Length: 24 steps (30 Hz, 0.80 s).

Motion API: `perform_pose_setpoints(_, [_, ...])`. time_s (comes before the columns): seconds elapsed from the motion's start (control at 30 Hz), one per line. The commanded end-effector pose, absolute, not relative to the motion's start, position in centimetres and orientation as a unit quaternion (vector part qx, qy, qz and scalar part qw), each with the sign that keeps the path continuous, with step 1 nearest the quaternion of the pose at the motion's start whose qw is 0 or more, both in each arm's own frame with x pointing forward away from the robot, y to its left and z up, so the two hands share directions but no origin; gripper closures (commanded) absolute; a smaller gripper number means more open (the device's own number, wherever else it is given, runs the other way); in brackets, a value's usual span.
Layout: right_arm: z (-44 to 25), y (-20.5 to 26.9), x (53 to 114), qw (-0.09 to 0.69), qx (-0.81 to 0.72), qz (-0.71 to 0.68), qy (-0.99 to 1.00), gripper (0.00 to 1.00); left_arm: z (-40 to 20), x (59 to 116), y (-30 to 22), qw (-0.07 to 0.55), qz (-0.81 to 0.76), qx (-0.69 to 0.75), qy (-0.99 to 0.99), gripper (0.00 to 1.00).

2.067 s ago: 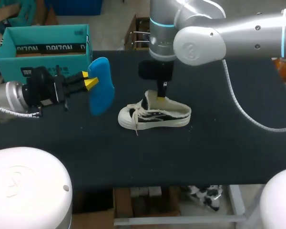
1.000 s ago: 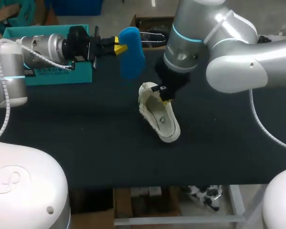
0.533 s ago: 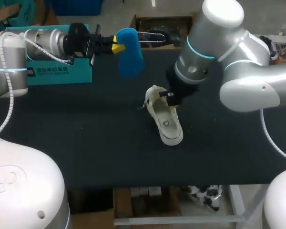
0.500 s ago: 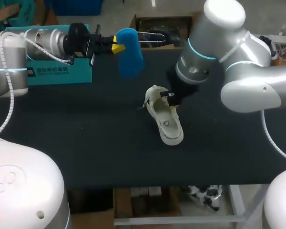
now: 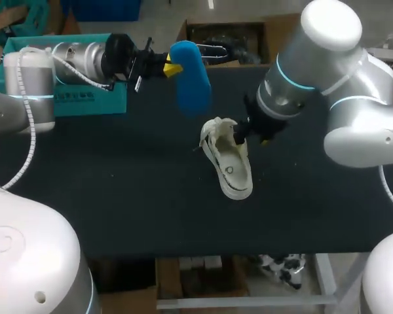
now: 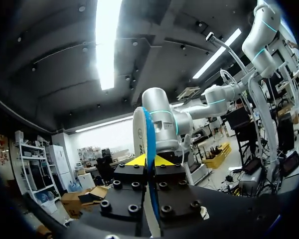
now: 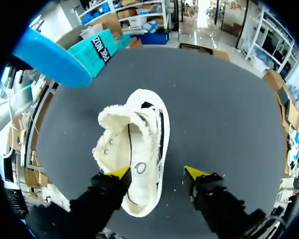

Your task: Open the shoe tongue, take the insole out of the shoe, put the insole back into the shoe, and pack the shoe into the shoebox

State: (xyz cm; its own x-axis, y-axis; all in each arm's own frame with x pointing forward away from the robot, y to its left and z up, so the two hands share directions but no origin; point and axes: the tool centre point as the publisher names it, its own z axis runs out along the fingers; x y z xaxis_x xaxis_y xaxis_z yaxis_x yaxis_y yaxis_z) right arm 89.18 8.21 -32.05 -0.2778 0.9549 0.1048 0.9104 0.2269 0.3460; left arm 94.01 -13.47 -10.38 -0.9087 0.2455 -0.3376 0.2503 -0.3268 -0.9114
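Note:
A white fleece-lined shoe (image 5: 228,163) lies on the black table, opening upward. My right gripper (image 5: 250,133) hovers by the right side of its ankle opening, open. In the right wrist view the shoe (image 7: 137,144) lies ahead of the spread fingers of that gripper (image 7: 158,172), its ankle opening beside one yellow tip. My left gripper (image 5: 170,68) is shut on the blue insole (image 5: 191,77), held in the air behind and left of the shoe. The left wrist view shows the insole (image 6: 147,139) edge-on between the left gripper's (image 6: 149,161) tips. The teal shoebox (image 5: 59,98) stands at the back left, partly hidden by my left arm.
The black table top (image 5: 118,209) stretches wide in front of and to the left of the shoe. Its front edge (image 5: 203,254) runs below the shoe. My right arm's large elbow (image 5: 354,124) hangs over the table's right side.
My right gripper has opened, let go of the shoe's right rim and drawn back to the right. The shoe now rests on the table. My left arm has carried the insole slightly right.

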Motion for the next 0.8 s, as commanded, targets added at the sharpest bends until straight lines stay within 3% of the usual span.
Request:
perform_pose_setpoints(0.03, [-31.7,7.7,88.4,0.081,0.596,0.195,0.775,0.0,-10.9,93.4,-14.1,-0.003,-0.809,0.163,0.565,1.0])
perform_pose_setpoints(0.27, [-31.7,7.7,88.4,0.081,0.596,0.195,0.775,0.0,-10.9,93.4,-14.1,-0.003,-0.809,0.163,0.565,1.0])
perform_pose_setpoints(0.8, [-31.2,3.0,85.9,0.067,0.571,0.212,0.79,0.0,-10.0,82.9,-16.5,0.005,-0.799,-0.011,0.601,1.0])
